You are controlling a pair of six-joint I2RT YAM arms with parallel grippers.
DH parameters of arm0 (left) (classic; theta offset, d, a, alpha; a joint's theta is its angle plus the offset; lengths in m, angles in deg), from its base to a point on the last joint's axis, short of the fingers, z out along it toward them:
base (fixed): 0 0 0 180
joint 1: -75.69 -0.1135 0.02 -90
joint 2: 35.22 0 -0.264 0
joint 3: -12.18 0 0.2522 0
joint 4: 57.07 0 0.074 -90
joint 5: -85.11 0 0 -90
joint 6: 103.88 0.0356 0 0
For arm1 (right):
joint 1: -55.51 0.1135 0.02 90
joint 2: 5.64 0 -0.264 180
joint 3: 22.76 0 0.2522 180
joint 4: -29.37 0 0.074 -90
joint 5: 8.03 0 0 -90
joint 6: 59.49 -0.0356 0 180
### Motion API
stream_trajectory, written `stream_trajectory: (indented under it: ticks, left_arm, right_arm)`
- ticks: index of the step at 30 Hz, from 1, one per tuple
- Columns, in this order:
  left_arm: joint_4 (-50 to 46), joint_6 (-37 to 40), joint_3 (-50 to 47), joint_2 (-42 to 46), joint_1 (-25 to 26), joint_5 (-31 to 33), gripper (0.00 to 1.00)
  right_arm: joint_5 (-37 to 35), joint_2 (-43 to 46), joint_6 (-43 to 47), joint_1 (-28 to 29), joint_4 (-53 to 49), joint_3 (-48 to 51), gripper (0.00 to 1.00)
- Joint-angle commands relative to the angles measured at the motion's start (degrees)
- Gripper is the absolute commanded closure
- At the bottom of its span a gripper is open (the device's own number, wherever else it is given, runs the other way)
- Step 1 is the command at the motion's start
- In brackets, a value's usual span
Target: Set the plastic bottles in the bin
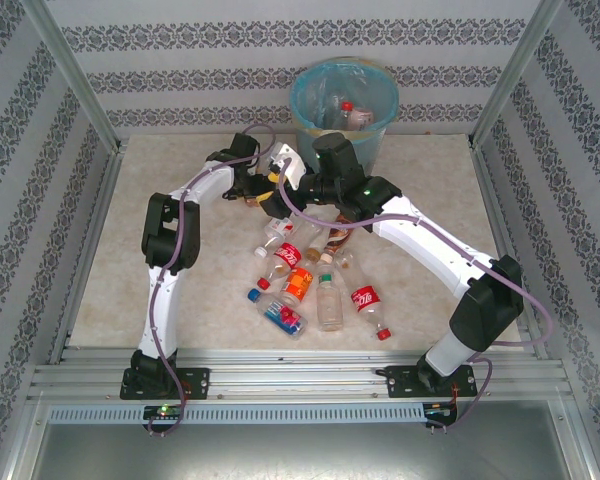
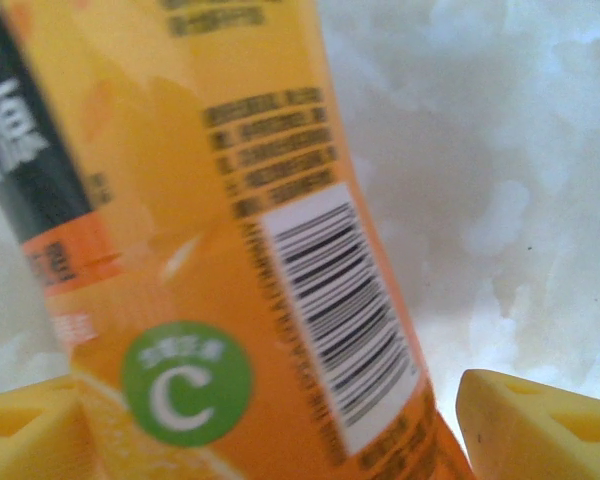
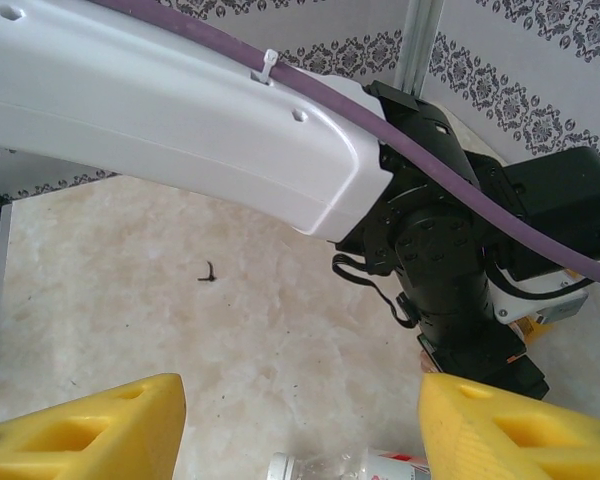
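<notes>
At the far edge of the table, the bin held a few bottles. My left gripper was closing around an orange-labelled bottle; my right gripper stood wide apart, empty, near the loose bottles.

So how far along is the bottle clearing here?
A few bottles already lie in the bin. The left gripper is closing around an orange bottle; the right gripper is open and empty. About eight more bottles lie on the table, left to do.
</notes>
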Motion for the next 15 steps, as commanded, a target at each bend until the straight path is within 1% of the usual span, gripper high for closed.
stream_trajectory:
  ticks: [1, 5, 7, 11, 15]
  left_arm:
    - [-2.74, 2.20, 1.27, -1.39, 0.38, 1.85, 0.17]
    - [-3.19, 3.08, 0.98, -1.40, 0.29, 2.87, 0.18]
    - [-3.27, 3.27, 0.72, -1.40, 0.34, 2.80, 0.22]
    - [-3.45, 3.45, 0.57, -1.24, 0.25, 2.57, 0.25]
    - [-3.12, 3.55, 0.45, -0.39, 0.12, 2.60, 0.31]
  right_arm:
    - [-0.54, 0.40, 1.01, 0.83, -0.21, -0.45, 0.36]
    - [-0.45, 0.02, 1.64, 0.87, -0.42, -0.71, 0.36]
    - [-0.52, -0.04, 2.01, 0.87, -0.50, -0.62, 0.36]
    - [-0.55, -0.04, 2.16, 0.87, -0.57, -0.62, 0.36]
    - [-0.71, 0.35, 2.22, 0.80, -0.57, -0.53, 0.36]
